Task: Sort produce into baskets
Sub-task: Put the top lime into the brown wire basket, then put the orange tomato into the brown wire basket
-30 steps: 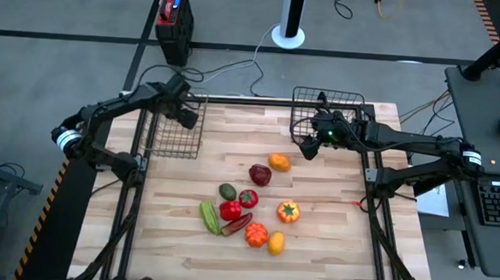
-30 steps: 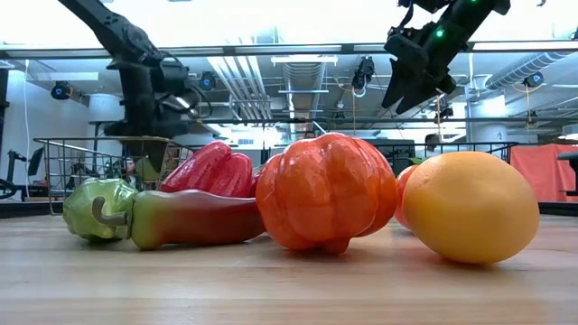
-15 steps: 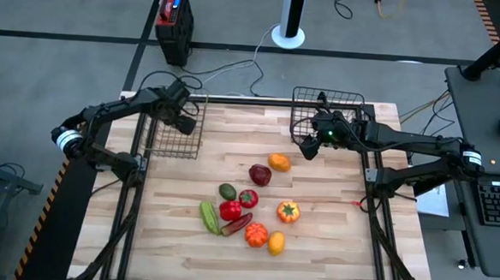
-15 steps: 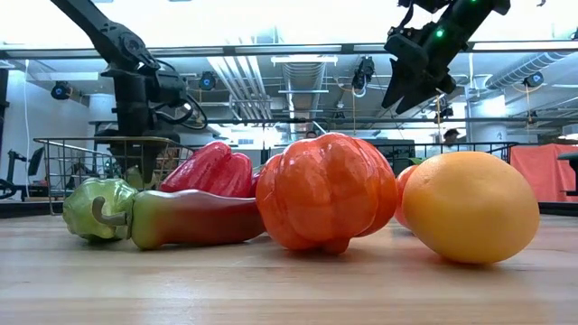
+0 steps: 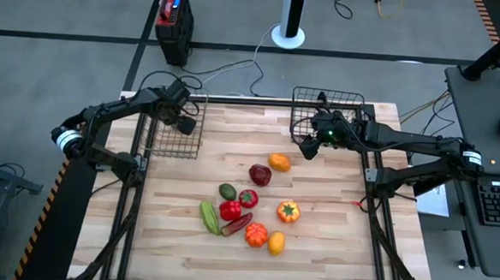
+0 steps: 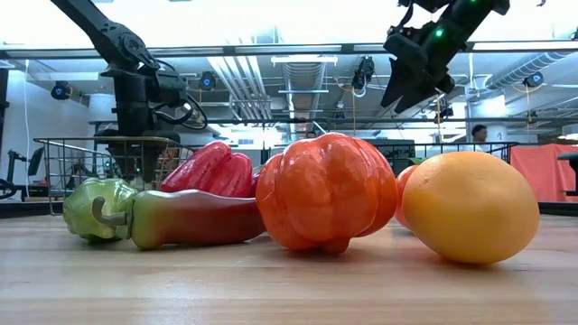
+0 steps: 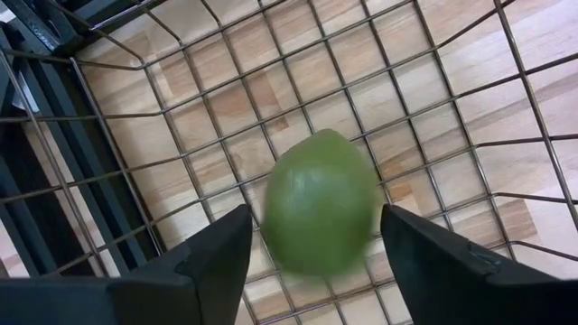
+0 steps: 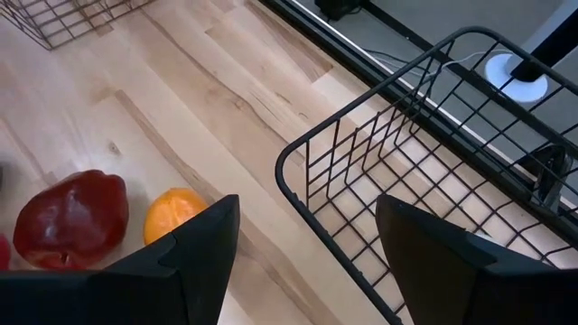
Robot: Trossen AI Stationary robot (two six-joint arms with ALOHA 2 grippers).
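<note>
high view: the pale wooden table carries two black wire-mesh baskets, the left basket and the right basket. the left gripper hangs over the left basket, the right gripper sits at the near edge of the right basket. near the middle of the table lies the loose produce: an orange round fruit, a dark maroon apple-like piece, a striped orange pumpkin-like piece, and a long green vegetable whose long axis runs from the table's middle towards its near edge.

low view: a glossy orange ribbed pumpkin toy and a smooth yellow-orange lemon-shaped toy stand on the table, touching. they look hard, light and slick, so a hold across the widest middle seems safest.

left wrist view: a smooth green lime-shaped toy is inside the left basket, between the spread fingers, which do not touch it; it appears blurred, so likely dropping free. its long axis runs roughly along the fingers.

right wrist view: the right fingers stand apart and hold nothing, over the rim of the right basket, with the maroon piece and orange fruit just beside it on the table.
</note>
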